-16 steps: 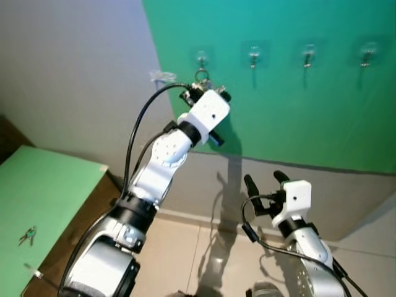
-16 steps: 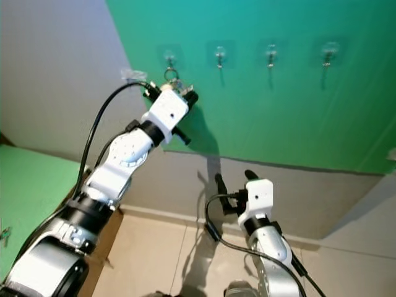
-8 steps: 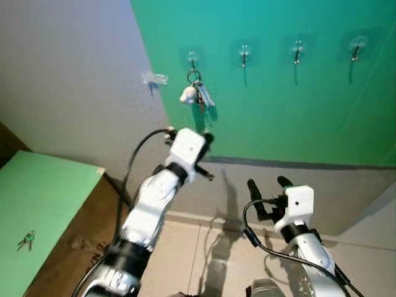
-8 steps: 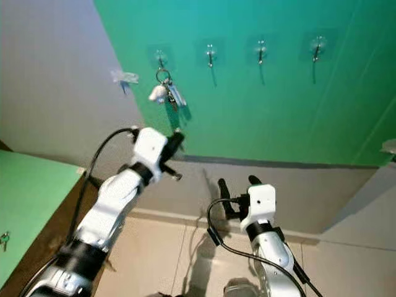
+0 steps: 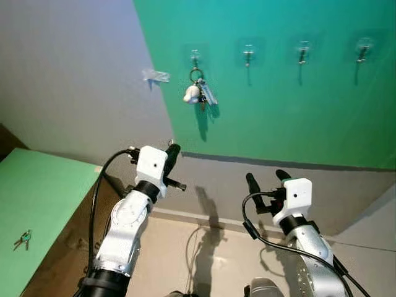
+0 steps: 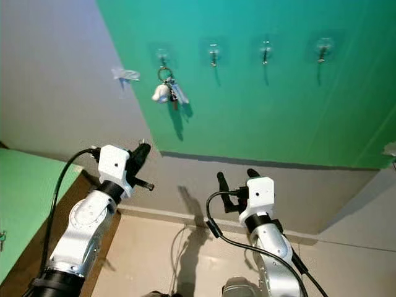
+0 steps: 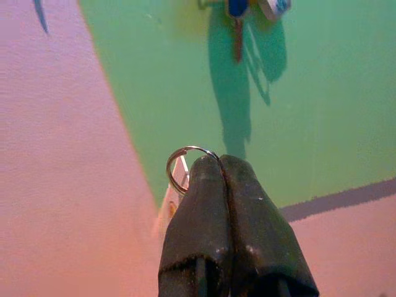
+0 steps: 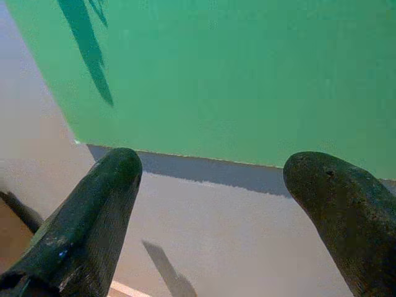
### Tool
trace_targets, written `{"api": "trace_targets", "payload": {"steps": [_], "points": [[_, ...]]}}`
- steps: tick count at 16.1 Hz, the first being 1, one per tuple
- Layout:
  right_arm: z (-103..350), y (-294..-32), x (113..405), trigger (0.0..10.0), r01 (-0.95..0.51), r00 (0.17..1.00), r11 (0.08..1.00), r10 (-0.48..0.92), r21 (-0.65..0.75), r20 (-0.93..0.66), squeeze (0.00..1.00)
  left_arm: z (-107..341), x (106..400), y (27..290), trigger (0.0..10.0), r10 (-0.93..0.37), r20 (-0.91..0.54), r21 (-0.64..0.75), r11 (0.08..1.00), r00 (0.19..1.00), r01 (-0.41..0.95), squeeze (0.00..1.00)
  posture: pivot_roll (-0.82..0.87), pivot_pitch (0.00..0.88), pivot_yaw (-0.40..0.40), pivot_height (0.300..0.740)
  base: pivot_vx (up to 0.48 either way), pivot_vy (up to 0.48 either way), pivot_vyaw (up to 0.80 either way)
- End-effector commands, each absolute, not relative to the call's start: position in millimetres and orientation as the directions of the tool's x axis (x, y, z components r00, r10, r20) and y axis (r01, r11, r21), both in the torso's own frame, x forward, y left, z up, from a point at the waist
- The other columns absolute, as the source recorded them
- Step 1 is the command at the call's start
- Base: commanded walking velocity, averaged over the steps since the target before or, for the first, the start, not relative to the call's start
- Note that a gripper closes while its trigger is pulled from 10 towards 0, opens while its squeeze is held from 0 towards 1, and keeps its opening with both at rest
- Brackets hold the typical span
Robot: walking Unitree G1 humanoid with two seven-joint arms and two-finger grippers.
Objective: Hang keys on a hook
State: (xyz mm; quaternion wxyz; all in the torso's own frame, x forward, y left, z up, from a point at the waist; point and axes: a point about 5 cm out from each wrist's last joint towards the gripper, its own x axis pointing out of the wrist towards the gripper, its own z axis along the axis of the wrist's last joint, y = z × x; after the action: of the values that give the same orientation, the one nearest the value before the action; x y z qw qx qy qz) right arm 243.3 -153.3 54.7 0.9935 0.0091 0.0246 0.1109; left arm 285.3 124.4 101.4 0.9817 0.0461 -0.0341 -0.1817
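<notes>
Left eye view: at the far left I see a green tabletop (image 5: 43,204) with a small set of keys (image 5: 23,238) lying on it. Moving right, a small piece of clear tape (image 5: 155,75) sits at the edge of the green panel (image 5: 278,99). My left end effector (image 5: 171,153) is held low, well below the hooks, fingers pointing up at the wall. In the left wrist view its fingers (image 7: 238,210) are clenched tight together, and a thin metal ring (image 7: 180,168) shows just beside their tips; I cannot tell if they pinch it. The bunch of keys (image 5: 198,93) hangs on the first hook (image 5: 195,57) of the green panel. Three more hooks (image 5: 302,52) run along to the right. My right end effector (image 5: 267,179) is low, fingers spread apart, holding nothing.
</notes>
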Motion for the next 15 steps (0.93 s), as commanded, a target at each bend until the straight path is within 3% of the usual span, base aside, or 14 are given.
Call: {"api": "trace_targets", "payload": {"steps": [1, 9, 15], "points": [[54.1, -150.1, 245.4, 10.0, -0.232, 0.971, 0.972, 0.234, 0.036, -0.054, 0.0, 106.2, 285.7, 126.3, 0.0, -0.346, 0.082, 0.105, 0.936, 0.935, 0.337, 0.0, -0.26, 0.03, 0.154, 0.74, 0.0, -0.465, 0.0], [53.3, -152.0, 242.8, 10.0, -0.213, 0.974, 0.977, 0.215, 0.028, -0.069, 0.0, 105.9, 284.2, 110.5, 0.0, -0.41, 0.084, 0.119, 0.909, 0.908, 0.399, 0.0, -0.28, 0.042, 0.168, 0.74, 0.0, -0.437, -0.17], [51.5, -152.2, 238.0, 10.0, -0.222, 0.971, 0.975, 0.223, 0.023, -0.085, 0.0, 137.7, 308.6, 125.4, 0.0, -0.318, 0.11, 0.3, 0.914, 0.942, 0.274, 0.0, -0.28, 0.058, 0.162, 0.74, 0.0, 0.0, 0.0]]}}
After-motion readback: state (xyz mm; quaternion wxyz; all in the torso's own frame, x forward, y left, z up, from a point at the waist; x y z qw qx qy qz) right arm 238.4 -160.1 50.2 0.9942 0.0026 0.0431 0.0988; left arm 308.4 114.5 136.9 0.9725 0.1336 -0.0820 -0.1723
